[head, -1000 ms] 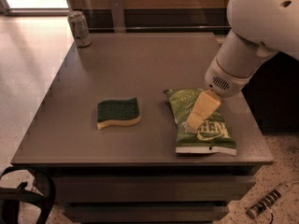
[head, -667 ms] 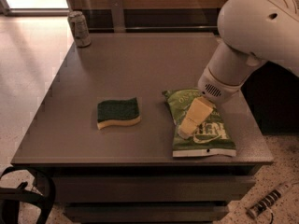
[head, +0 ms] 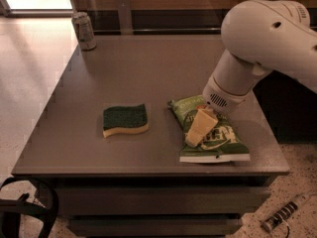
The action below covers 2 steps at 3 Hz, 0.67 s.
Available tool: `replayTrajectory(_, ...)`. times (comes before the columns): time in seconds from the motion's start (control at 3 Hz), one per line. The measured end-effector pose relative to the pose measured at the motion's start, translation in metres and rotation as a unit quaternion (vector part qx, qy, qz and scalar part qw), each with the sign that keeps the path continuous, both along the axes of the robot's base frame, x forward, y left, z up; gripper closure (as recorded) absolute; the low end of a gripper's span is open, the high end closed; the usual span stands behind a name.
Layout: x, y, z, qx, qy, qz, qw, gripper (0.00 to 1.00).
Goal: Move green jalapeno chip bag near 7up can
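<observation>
The green jalapeno chip bag (head: 225,139) lies flat near the table's front right corner, its white bottom edge toward the front. My gripper (head: 194,137) points down on the bag's left half and touches or nearly touches it. The large white arm (head: 262,38) comes in from the upper right above it. The 7up can (head: 84,30) stands upright at the far left back corner of the table, far from the bag.
A yellow sponge with a dark green top (head: 125,119) lies left of the bag, near the front. The grey table (head: 148,68) has its front edge close to the bag. A wall runs along the back. A power strip (head: 282,216) lies on the floor at right.
The arm has swung left and lower over the table. The gripper has shifted slightly left on the bag, and the bag seems nudged a little left.
</observation>
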<state>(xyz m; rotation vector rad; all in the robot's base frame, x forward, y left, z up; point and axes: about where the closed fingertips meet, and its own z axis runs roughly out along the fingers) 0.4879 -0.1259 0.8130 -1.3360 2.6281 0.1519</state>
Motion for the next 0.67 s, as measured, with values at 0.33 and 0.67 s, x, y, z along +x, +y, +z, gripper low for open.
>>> replayTrajectory(0.33,-0.0003,-0.0001,0.0011,0.000,0.000,0.000,1.0000,0.61)
replayTrajectory(0.67,-0.0003,-0.0001,0.0057,0.000,0.000,0.000,1.0000,0.83)
